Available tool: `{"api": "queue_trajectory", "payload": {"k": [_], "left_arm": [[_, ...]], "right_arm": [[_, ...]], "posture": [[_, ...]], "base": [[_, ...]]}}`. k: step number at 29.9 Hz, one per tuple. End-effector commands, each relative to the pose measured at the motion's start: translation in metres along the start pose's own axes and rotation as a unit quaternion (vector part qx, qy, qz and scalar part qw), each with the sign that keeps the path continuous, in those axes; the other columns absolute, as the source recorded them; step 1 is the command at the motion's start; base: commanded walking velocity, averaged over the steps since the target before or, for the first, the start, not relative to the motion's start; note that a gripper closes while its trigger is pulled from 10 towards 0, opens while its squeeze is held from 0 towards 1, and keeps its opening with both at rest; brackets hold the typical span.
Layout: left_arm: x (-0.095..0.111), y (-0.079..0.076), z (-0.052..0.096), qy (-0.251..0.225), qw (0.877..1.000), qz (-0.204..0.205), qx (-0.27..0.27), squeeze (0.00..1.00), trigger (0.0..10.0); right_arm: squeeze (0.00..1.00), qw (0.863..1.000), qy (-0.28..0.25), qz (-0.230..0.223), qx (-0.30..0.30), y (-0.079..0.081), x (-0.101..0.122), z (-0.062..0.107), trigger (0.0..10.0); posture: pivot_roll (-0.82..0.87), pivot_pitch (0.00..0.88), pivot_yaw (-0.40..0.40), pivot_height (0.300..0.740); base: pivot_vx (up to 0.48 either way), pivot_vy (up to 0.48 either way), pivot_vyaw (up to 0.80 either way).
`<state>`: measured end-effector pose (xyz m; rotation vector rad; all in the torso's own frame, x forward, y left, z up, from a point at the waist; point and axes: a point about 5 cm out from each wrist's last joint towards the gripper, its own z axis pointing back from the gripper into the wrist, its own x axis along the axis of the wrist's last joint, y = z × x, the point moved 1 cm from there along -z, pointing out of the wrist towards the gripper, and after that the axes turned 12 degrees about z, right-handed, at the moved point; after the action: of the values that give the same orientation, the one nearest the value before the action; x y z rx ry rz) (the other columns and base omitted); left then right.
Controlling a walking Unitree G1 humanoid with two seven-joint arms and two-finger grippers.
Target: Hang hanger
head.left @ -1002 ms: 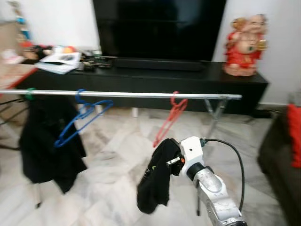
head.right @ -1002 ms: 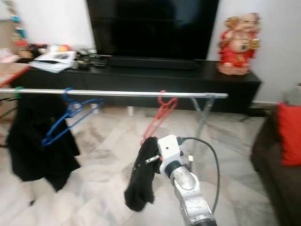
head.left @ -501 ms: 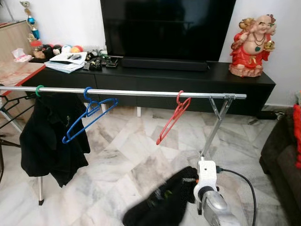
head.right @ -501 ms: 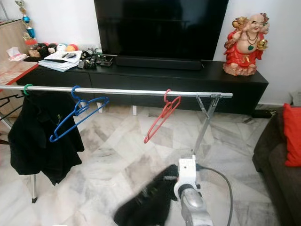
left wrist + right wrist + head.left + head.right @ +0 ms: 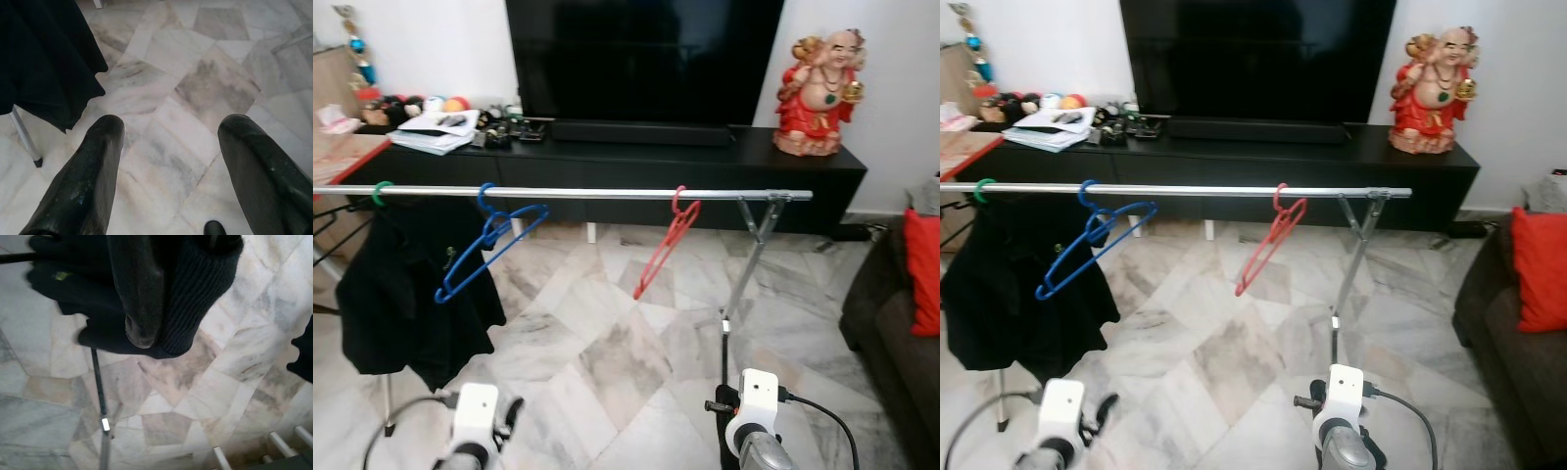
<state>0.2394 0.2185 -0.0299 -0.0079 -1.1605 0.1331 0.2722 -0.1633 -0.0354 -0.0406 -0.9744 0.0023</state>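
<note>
Low at near right, your right gripper [image 5: 142,308] has its fingers clamped on a black knitted garment [image 5: 195,293]; left gripper [image 5: 166,147] fingers apart above the marble floor [image 5: 195,93]; red plastic hanger [image 5: 668,245] hangs on the silver rail [image 5: 587,194].

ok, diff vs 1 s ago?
The right gripper, shut on the black garment, has dropped from near the rail to low over the floor. The left gripper has come into view, open. Blue hanger, red hanger and hung garment unchanged.

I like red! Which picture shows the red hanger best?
The left eye view: the red hanger hangs tilted on the silver rail, sharp and whole. The right eye view shows it equally whole.
</note>
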Motion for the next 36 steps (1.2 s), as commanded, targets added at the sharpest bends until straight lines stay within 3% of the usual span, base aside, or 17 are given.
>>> {"api": "queue_trajectory", "payload": {"k": [1, 7, 17, 21, 36], "left_arm": [[0.009, 0.001, 0.001, -0.022, 1.0, -0.006, -0.013, 0.0, 10.0], [0.014, 0.005, 0.005, -0.038, 0.999, 0.009, -0.005, 0.0, 10.0], [0.014, 0.005, 0.006, -0.038, 0.999, 0.007, -0.008, 0.0, 10.0], [0.031, 0.003, -0.001, -0.056, 0.998, 0.006, -0.016, 0.0, 10.0], [0.044, 0.002, 0.001, -0.061, 0.998, 0.001, -0.031, 0.0, 10.0]], "right_arm": [[0.0, 1.0, -0.002, -0.018, -0.015, -0.004, 0.002, -0.001, 10.0], [0.0, 1.0, 0.0, -0.018, -0.017, -0.006, 0.0, -0.001, 10.0], [0.0, 1.0, -0.001, -0.017, -0.017, -0.006, 0.0, -0.001, 10.0], [0.0, 1.0, -0.022, 0.004, -0.011, -0.003, 0.014, -0.004, 10.0], [0.0, 1.0, -0.011, 0.011, -0.002, 0.007, 0.009, -0.004, 10.0]], "posture": [[0.12, 0.0, 0.029, 0.74], [0.13, 0.0, 0.028, 0.74], [0.13, 0.0, 0.028, 0.74], [0.14, 0.0, 0.032, 0.74], [0.16, 0.0, 0.039, 0.74]], "base": [[0.0, 0.0, 0.0], [0.0, 0.056, 0.0], [0.0, 0.426, 0.0], [0.0, 0.48, 0.0], [0.0, 0.448, 0.0]]}}
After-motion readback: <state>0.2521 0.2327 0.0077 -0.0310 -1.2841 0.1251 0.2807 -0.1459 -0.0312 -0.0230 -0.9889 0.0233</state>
